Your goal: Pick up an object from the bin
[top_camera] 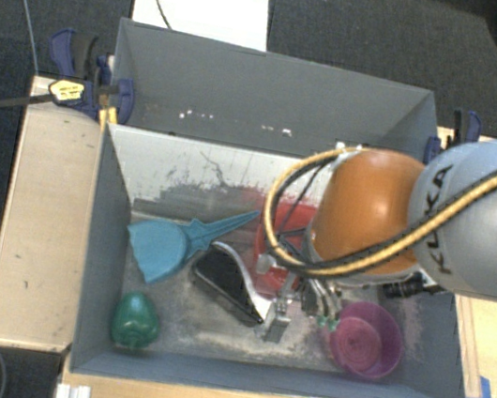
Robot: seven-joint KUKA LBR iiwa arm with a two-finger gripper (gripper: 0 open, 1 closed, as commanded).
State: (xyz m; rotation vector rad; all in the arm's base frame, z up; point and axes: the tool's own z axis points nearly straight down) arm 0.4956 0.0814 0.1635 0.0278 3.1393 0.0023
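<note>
Currently gripper (278, 321) sits low by the bin's (107, 245) front wall, just beside the right end of a black wedge-shaped object (228, 285) mid-floor, probably lining up on that exposed end. Can't tell how open it is or whether it has anything. Purple cup (365, 340) lies near the front-right corner.

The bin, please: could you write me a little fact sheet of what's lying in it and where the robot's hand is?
Container: grey metal bin
Gripper: low in the bin, right of centre
Nearest thing: black curved thing with a pale edge, mid-floor, its right end by the gripper
Contact: cannot tell
Left of it: blue scoop, handle pointing up and right
Lower left corner: green pepper-shaped thing
Right of the gripper: purple cup, open side up
Behind: red thing, partly hidden by the arm
</note>
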